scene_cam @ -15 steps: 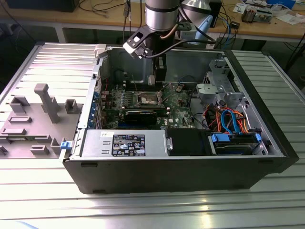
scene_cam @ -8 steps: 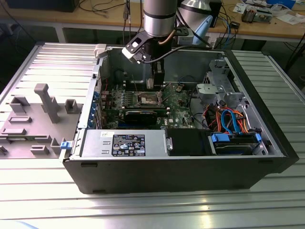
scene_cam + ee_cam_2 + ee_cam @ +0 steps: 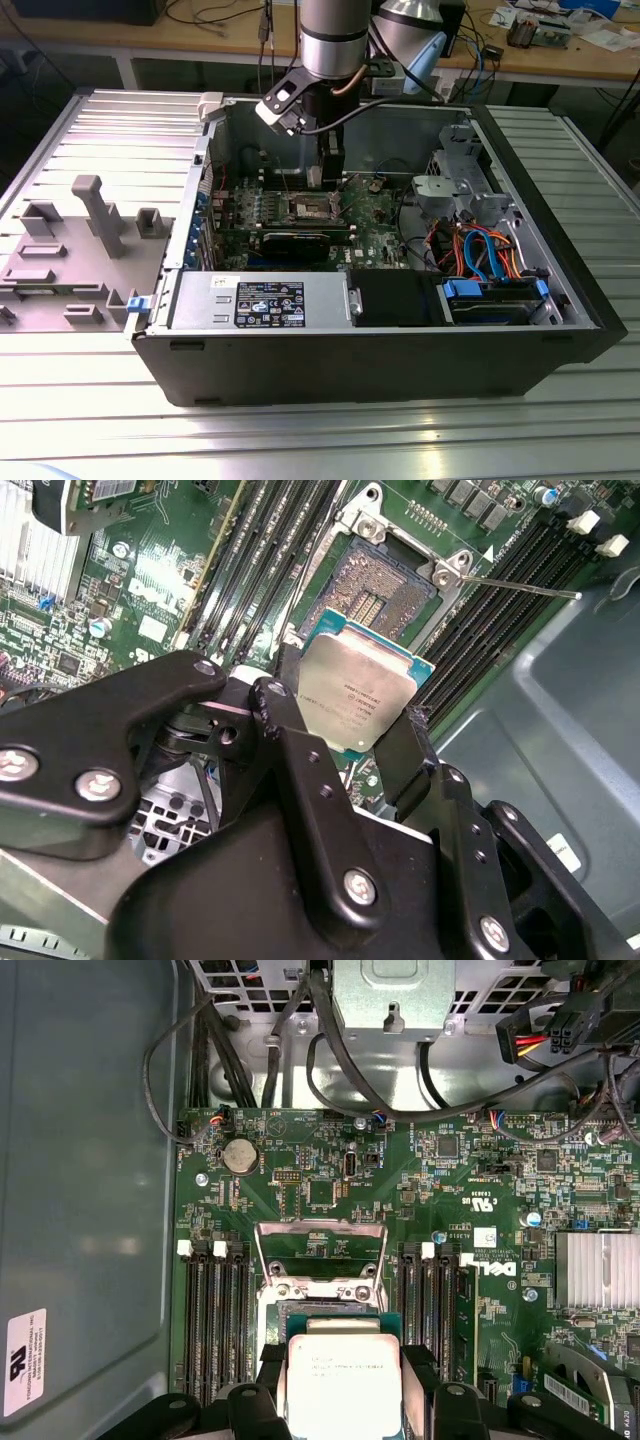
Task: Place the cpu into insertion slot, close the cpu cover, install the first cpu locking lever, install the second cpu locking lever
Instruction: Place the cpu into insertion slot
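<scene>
**Chip held by its edges over the open slot**

The cpu (image 3: 355,695) was pinched between the two black fingers of the tool (image 3: 350,708), gripped on opposite side edges with its silver-grey lid facing the camera in both wrist views. It hung just above the insertion slot (image 3: 385,585), not seated and tilted a little against the board.

The chip looked light, thin and stiff. Its smooth metal lid was probably slippery and its underside delicate, so the edges seemed the sound place to hold it, with modest pressure.

In the first wrist view the cpu cover (image 3: 320,1226) stood raised at the far side of the slot. A locking lever (image 3: 520,587) stuck out free beside it.

Around them lay the green motherboard (image 3: 400,1190) inside the open computer case (image 3: 380,350), which rested on the ribbed metal bench (image 3: 300,440).
</scene>
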Controlling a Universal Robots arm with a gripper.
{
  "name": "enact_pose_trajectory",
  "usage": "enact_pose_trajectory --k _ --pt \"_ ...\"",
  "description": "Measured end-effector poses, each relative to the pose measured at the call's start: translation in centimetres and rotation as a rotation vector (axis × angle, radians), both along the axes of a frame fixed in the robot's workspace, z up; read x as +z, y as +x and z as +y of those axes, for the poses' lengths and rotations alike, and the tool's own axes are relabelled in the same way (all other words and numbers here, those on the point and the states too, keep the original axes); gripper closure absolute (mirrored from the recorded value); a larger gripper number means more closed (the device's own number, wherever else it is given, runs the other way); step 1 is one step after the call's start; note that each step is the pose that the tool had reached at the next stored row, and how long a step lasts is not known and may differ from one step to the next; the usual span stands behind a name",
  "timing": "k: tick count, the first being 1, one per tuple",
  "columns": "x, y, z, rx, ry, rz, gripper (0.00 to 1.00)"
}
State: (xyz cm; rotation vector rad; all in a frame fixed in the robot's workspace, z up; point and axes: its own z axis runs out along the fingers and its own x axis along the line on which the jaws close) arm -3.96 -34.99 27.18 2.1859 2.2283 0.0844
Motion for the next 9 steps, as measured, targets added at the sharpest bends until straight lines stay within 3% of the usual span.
enact_pose_trajectory --k 9 --pt "-0.11 0.0 0.0 0.0 0.0002 -0.0023 0.46"
